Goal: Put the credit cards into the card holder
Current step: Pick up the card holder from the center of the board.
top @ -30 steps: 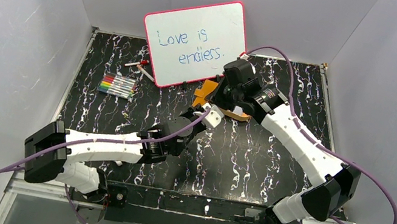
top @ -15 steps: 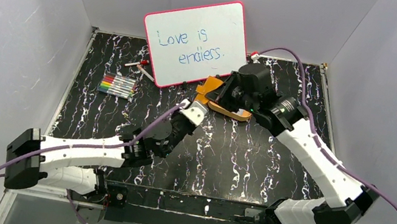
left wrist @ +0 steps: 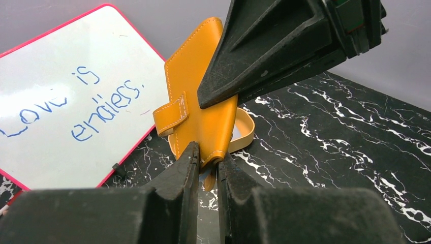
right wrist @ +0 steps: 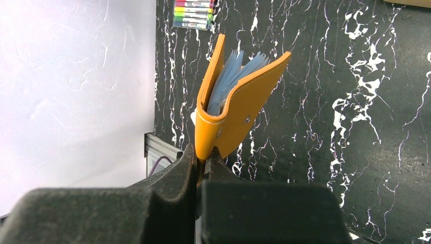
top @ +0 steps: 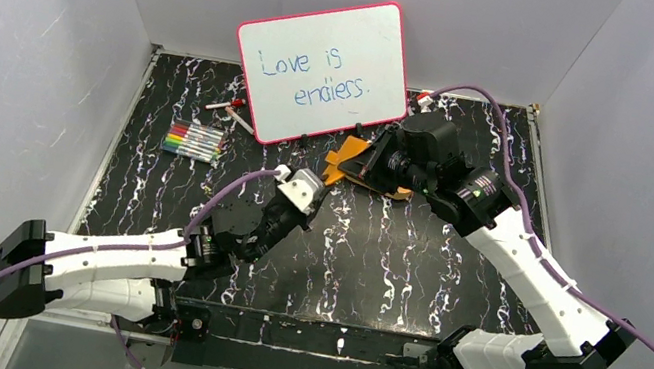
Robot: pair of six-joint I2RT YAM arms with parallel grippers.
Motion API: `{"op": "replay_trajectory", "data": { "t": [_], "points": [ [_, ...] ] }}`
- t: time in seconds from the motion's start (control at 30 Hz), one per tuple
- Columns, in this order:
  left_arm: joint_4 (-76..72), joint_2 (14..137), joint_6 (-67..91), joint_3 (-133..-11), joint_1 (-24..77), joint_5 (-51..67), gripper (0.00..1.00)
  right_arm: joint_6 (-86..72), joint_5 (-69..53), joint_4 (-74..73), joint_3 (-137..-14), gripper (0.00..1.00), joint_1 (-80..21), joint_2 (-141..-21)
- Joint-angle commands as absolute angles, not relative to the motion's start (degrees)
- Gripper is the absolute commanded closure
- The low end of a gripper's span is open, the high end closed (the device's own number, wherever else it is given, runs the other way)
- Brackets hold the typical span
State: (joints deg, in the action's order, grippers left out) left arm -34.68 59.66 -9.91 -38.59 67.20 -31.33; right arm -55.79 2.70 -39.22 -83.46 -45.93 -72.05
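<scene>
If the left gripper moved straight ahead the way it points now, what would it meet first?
The card holder: its lower edge hangs right at the jaws' tips, with the right gripper pinching it. Whether it already touches is unclear.

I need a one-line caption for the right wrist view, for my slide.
Right fingers pinch the half-open orange card holder by its lower edge, above the black marbled table.

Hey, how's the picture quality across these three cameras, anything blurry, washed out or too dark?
Top view: evenly lit and sharp, writing on the pink-framed whiteboard legible. Left wrist view: the orange leather card holder is crisp, the fingers of the left gripper soft and dark up close. Right wrist view: the holder is sharp, the pale wall at left bright, nearly washed out.
</scene>
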Motion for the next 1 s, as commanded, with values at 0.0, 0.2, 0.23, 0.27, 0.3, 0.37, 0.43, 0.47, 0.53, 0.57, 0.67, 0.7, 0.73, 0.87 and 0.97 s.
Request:
{"op": "replay_trajectory", "data": {
  "t": [0.0,0.2,0.23,0.27,0.3,0.37,0.43,0.47,0.53,0.57,0.67,0.7,0.73,0.87,0.97],
  "points": [
    [-33.65,57.58,-11.50,-37.08,64.34,-39.20,0.97,-52.40,9.28,-40.27,-84.36,1.00,-43.81,-69.51],
    [-33.40,59.38,-15.00,-38.85,64.34,-34.58,0.63,-52.40,9.28,-40.27,-85.97,1.00,-43.84,-72.40],
    [-33.36,59.95,-15.74,-39.16,64.34,-34.40,0.61,-52.40,9.28,-40.27,-86.25,1.00,-43.78,-72.61],
    [-33.27,60.39,-16.49,-39.62,64.34,-34.30,0.61,-52.40,9.28,-40.27,-86.36,1.00,-43.77,-72.79],
    [-33.24,60.84,-17.10,-39.81,64.34,-34.24,0.61,-52.40,9.28,-40.27,-86.52,1.00,-43.81,-72.97],
    [-33.50,61.54,-17.93,-40.18,64.34,-33.87,0.61,-52.40,9.28,-40.27,-86.83,1.00,-43.78,-73.39],
    [-33.70,61.66,-18.35,-40.42,64.34,-32.84,0.59,-52.40,9.28,-40.27,-86.84,1.00,-43.80,-73.65],
    [-33.88,61.50,-18.44,-40.35,64.34,-32.41,0.56,-52.40,9.28,-40.27,-86.87,1.00,-43.77,-73.80],
    [-33.89,60.80,-19.28,-40.13,64.34,-31.79,0.47,-52.40,9.28,-40.27,-86.97,1.00,-43.77,-73.95],
    [-33.38,60.18,-20.20,-39.96,64.34,-31.64,0.41,-52.40,9.28,-40.27,-87.32,1.00,-43.79,-74.18],
    [-28.37,57.09,-22.32,-39.97,64.34,-30.00,0.24,-52.40,9.28,-40.27,-88.90,1.00,-43.75,-75.17],
    [-25.80,55.99,-23.81,-40.11,64.36,-28.38,0.20,-52.40,9.28,-40.27,-89.53,1.00,-43.74,-75.82],
    [-22.78,54.86,-24.96,-40.49,64.34,-26.05,0.19,-52.40,9.28,-40.27,-90.37,1.00,-43.70,-76.44],
    [-19.01,52.02,-30.96,-39.66,64.67,-19.51,0.14,-52.40,9.28,-40.27,-92.58,1.00,-43.73,-78.85],
    [-19.41,54.11,-33.41,-41.02,64.84,-20.13,0.14,-52.40,9.28,-40.27,-92.56,1.00,-43.76,-79.80]
  ]
}}
